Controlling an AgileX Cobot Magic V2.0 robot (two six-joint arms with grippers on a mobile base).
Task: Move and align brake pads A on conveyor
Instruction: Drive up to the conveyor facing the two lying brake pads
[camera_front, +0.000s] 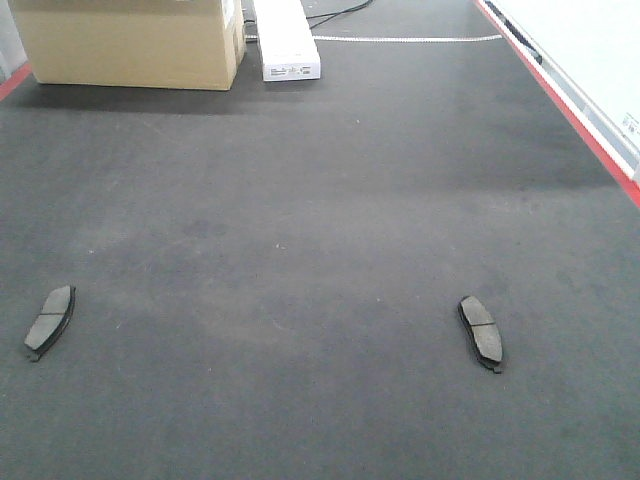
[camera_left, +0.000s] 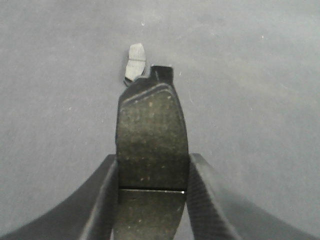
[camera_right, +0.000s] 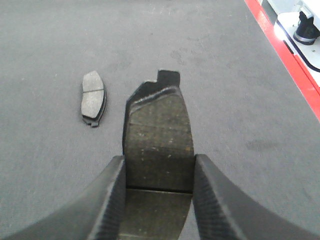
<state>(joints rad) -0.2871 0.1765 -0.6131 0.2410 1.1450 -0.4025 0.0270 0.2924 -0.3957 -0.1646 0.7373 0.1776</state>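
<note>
Two brake pads lie flat on the dark grey conveyor belt (camera_front: 320, 200) in the front view: one at the left (camera_front: 50, 320), one at the right (camera_front: 481, 331). Neither gripper shows in that view. In the left wrist view my left gripper (camera_left: 152, 175) is shut on a third brake pad (camera_left: 150, 135), held above the belt, with the left lying pad (camera_left: 135, 61) beyond its tip. In the right wrist view my right gripper (camera_right: 157, 172) is shut on a fourth brake pad (camera_right: 157, 135), with the right lying pad (camera_right: 93, 97) to its left.
A cardboard box (camera_front: 130, 40) and a white box (camera_front: 285, 40) stand at the belt's far end. A red strip (camera_front: 570, 110) runs along the right edge, also in the right wrist view (camera_right: 290, 55), with a white frame beyond.
</note>
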